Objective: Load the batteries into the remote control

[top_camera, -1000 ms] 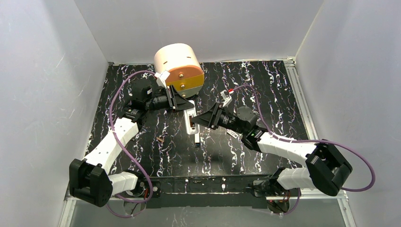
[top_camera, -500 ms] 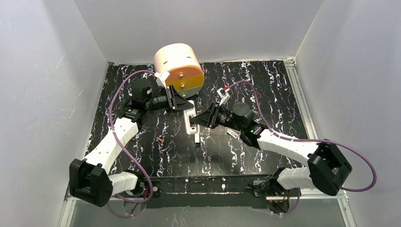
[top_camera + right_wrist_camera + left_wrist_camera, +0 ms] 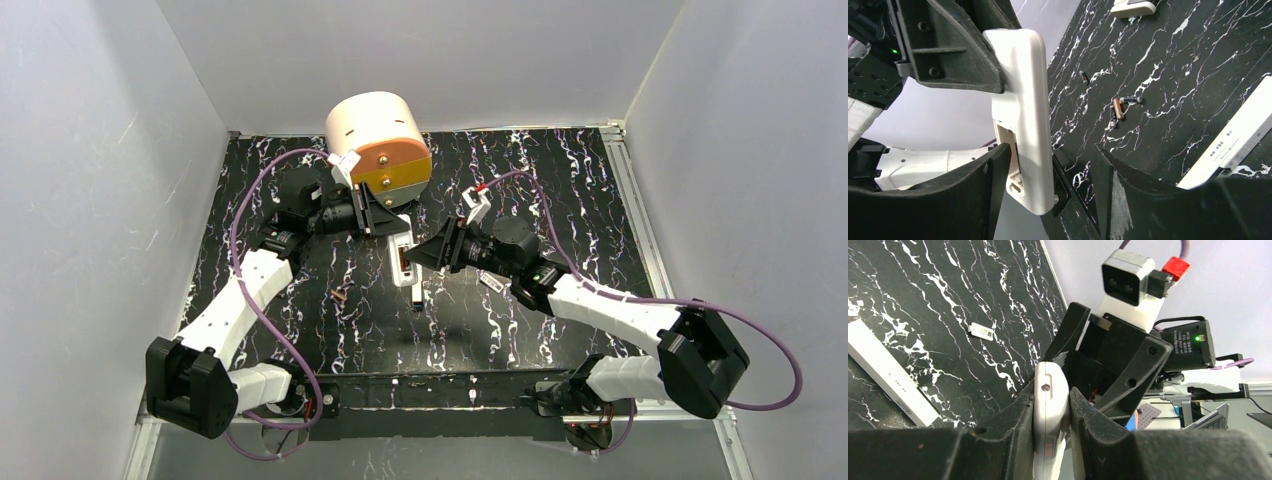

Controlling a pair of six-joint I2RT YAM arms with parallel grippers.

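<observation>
Above the middle of the counter (image 3: 600, 200) the left tool (image 3: 393, 226) holds the remote (image 3: 403, 256) in the air, its fingers clamped on the handset's back part, as the left wrist view shows (image 3: 1050, 401). The remote (image 3: 1050, 390) is held roughly level with its front end free. Its open battery bay is a recess near the front on one side, facing up toward the top camera; whether anything sits in the bay I cannot tell.

The right tool (image 3: 426, 252) meets the remote from the right. Its jaws stand apart around the front end of the remote (image 3: 1023, 95): one finger (image 3: 983, 185) lies against the bay side, and the other has a clear gap to the handset.

The batteries (image 3: 340, 295) lie close together on the counter, down and to the left of the remote and well apart from both tools; one coppery one (image 3: 1117, 108) shows plainly from the right wrist. A narrow white bar (image 3: 890, 377) lies on the counter below the remote, and a small wedge piece (image 3: 492, 283) rests under the right arm. A cream drum (image 3: 370, 125) stands at the back.
</observation>
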